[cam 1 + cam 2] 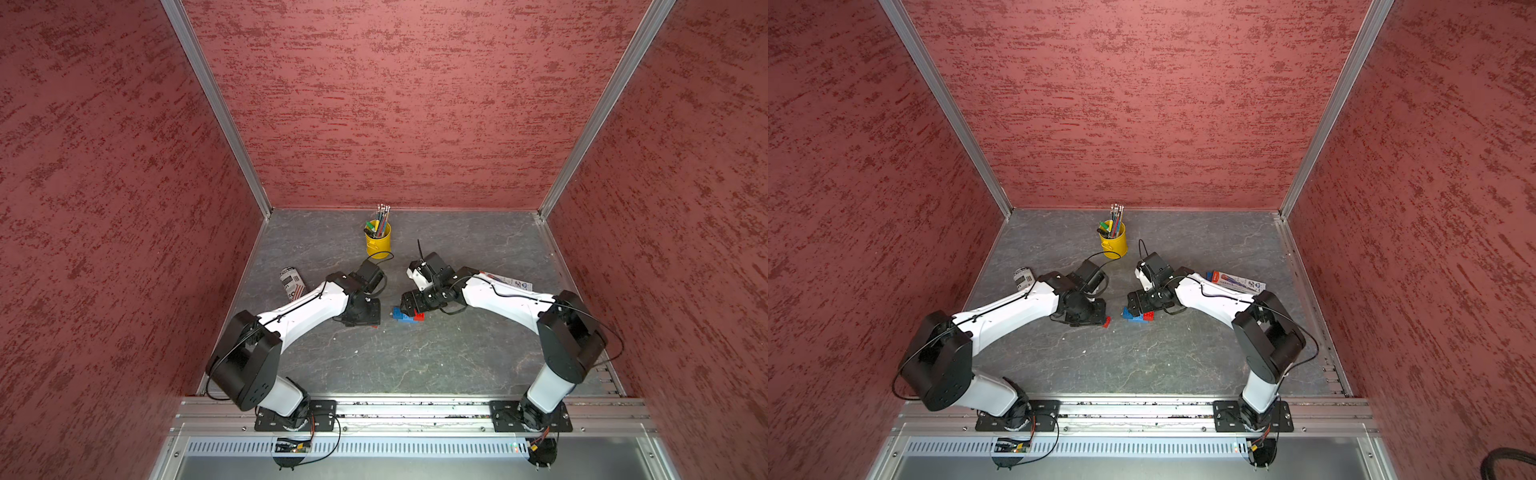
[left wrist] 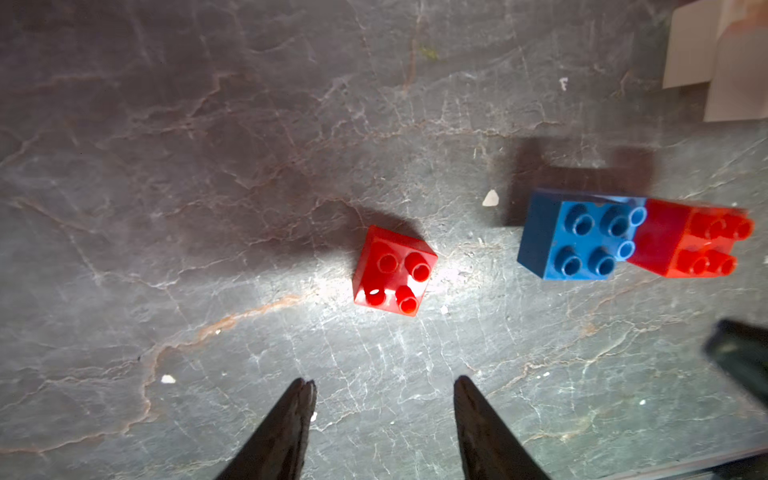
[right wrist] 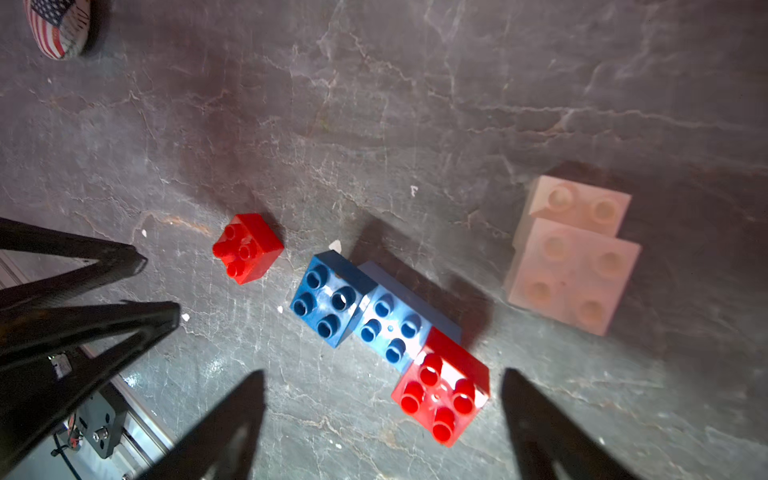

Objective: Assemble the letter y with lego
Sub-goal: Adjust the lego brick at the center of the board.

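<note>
Partly built: blue-and-red top joined, tail and one red brick outstanding.
Your blue-and-red row [image 3: 390,328] lies beneath the right gripper [image 3: 382,374], jaws wide apart and empty; the left gripper [image 2: 384,386], jaws apart, hangs close by the loose red brick [image 2: 392,272]; the white pair [image 3: 573,266] sits unattached nearby.

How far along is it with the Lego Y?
Roughly halfway. Done: blue square and red square sit on the long blue brick; two white bricks are stepped together, apart. In hand: nothing, left gripper and right gripper both open. Left: loose red brick and joining the whites.
</note>
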{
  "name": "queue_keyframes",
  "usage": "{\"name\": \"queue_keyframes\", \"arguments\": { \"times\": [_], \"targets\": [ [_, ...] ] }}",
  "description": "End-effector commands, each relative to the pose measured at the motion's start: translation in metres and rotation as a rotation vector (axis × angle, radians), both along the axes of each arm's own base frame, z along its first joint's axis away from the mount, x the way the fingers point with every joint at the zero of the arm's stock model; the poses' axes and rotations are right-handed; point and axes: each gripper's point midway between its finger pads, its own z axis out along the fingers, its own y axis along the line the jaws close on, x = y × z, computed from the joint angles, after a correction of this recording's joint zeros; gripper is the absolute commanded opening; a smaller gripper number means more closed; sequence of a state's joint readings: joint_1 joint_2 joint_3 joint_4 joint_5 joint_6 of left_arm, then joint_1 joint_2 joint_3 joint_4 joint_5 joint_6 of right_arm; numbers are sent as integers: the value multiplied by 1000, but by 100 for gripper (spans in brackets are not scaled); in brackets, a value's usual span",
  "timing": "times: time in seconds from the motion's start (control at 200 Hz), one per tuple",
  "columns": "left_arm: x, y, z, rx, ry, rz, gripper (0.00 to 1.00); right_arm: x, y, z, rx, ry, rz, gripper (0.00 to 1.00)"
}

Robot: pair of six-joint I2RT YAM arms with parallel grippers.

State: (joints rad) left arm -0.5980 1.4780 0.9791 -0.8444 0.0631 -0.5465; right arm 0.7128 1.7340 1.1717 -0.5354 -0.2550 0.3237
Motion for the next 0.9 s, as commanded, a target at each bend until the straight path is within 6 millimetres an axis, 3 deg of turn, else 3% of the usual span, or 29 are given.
{"name": "queue_keyframes", "arguments": {
  "times": [0.0, 0.245, 0.536, 0.706, 0.897],
  "targets": [
    [3, -2, 5, -73, -13, 65, 58, 8, 18, 6, 47, -38, 50, 99],
    [-3, 3, 2, -80, -8, 100, 58, 7, 27, -4, 67, -27, 91, 97],
    [-4, 6, -3, -72, -3, 110, 58, -8, 35, -14, 74, 14, 144, 96],
    [-4, 7, -5, -70, 2, 117, 58, -19, 35, -19, 27, 22, 152, 91],
    [-5, 12, -8, -69, 8, 127, 58, -13, 28, -26, -96, -24, 130, 86]
  ]
}}
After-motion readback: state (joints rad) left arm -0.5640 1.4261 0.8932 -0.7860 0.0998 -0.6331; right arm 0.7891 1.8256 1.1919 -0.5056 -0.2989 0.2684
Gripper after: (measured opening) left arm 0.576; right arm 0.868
